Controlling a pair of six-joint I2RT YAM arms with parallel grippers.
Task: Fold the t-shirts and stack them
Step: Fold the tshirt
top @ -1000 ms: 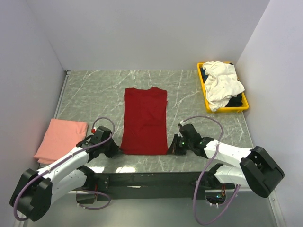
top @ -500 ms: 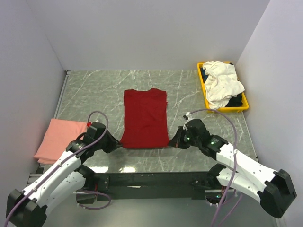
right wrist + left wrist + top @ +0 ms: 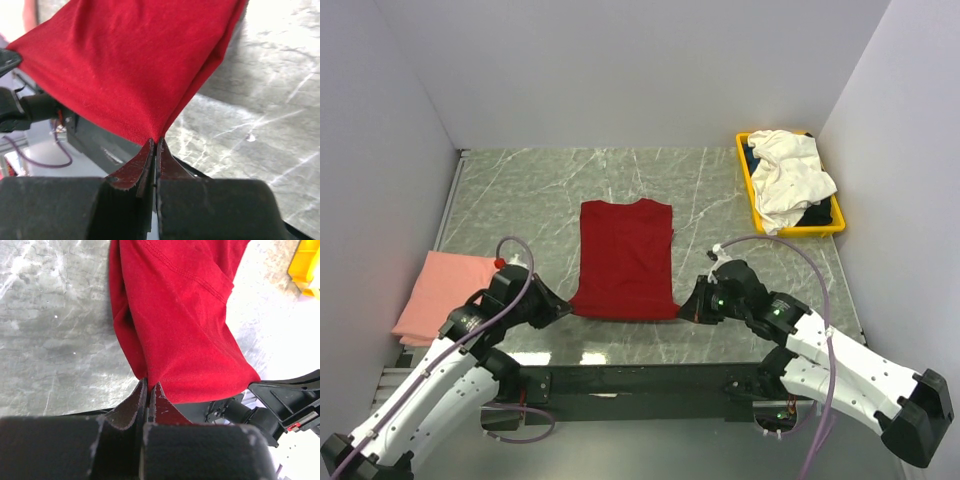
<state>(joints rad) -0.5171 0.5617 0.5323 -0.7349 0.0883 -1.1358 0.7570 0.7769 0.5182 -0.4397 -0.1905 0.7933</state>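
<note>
The dark red t-shirt [image 3: 625,255] lies lengthwise in the middle of the table, folded narrow, its near hem lifted. My left gripper [image 3: 564,309] is shut on its near left corner [image 3: 150,377]. My right gripper [image 3: 686,311] is shut on its near right corner [image 3: 157,132]. The hem hangs stretched between the two grippers above the table's front edge. The salmon-pink t-shirt [image 3: 445,293] lies folded at the left edge. The white t-shirt [image 3: 788,177] lies crumpled in the yellow bin [image 3: 756,207].
The yellow bin stands at the back right by the wall, with dark cloth [image 3: 817,214] under the white shirt. Walls close the left, back and right sides. The marble table [image 3: 520,190] shows around the red shirt.
Both grippers have risen almost straight up with the red shirt's near hem. The hem has lifted off the table and the shirt looks shorter.
</note>
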